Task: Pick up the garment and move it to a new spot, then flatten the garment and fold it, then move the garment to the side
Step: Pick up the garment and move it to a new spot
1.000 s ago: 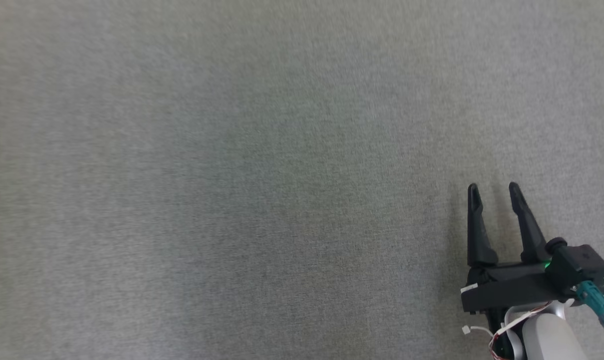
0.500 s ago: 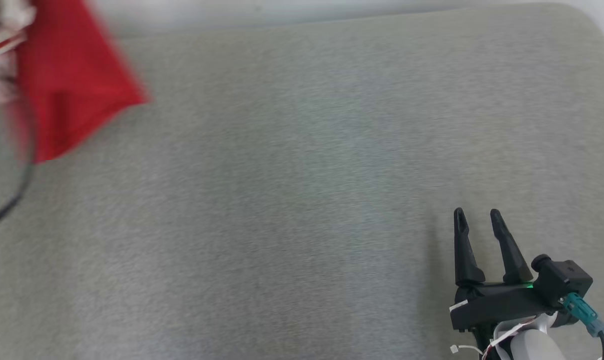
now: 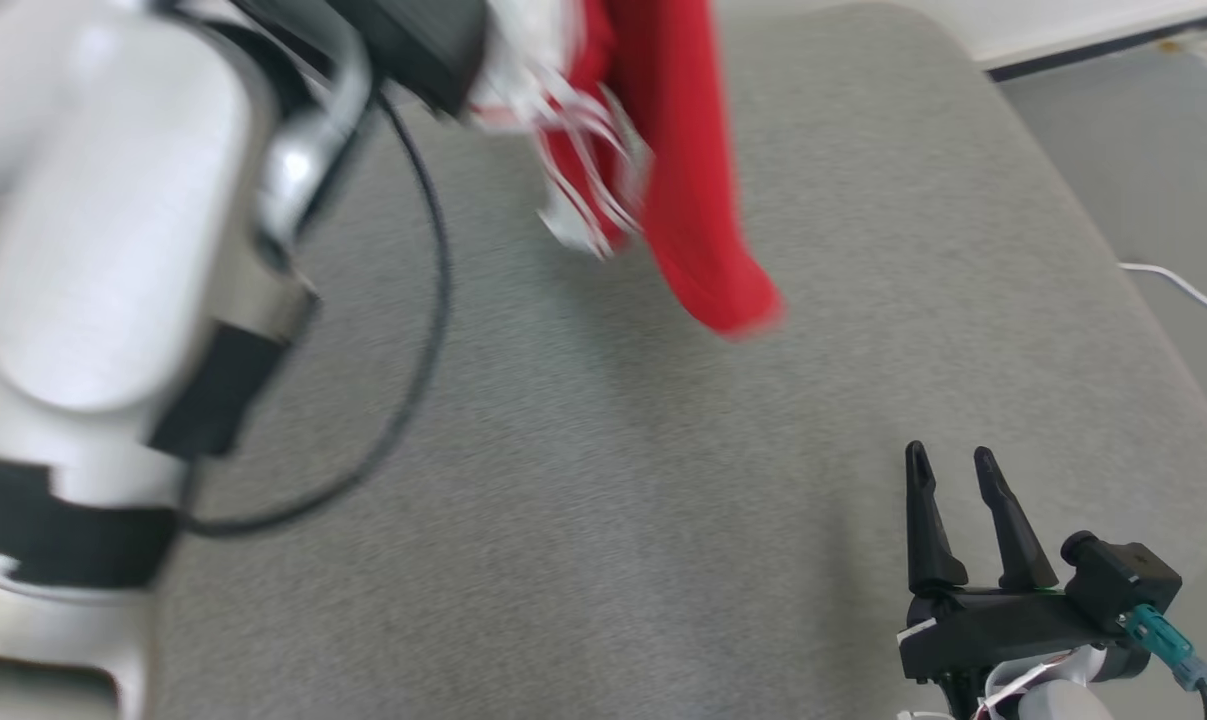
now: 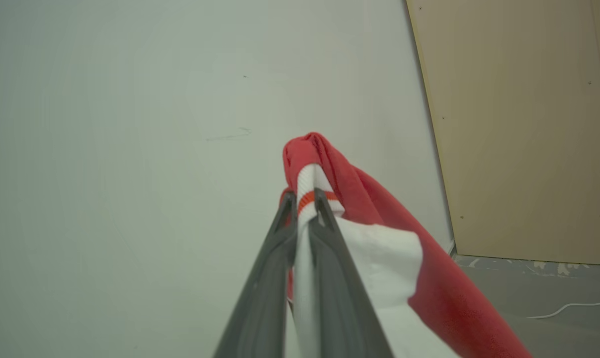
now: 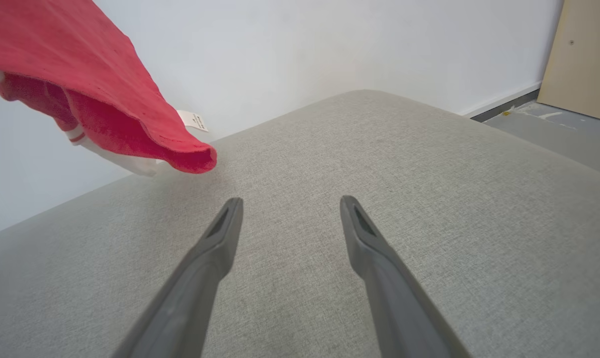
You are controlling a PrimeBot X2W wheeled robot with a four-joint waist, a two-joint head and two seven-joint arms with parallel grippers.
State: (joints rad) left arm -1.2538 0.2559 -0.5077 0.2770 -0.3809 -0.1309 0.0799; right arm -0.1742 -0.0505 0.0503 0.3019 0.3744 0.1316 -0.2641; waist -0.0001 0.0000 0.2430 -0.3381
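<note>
Aloft, one red-and-white garment (image 4: pixel 374 204) pinched by left gripper (image 4: pixel 304 196), right gripper (image 3: pixel 949 455) spread empty, one grey cushion (image 3: pixel 663 550).

Red-and-white garment (image 3: pixel 693 190) bunched, hanging above cushion.

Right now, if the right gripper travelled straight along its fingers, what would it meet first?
Probably the grey cushion: the right gripper, open, points slightly down at it. The red garment hangs off to the side, clear of that line.

Blurred garment (image 3: pixel 698 200) & left arm (image 3: pixel 93 250), tops cut off
</note>
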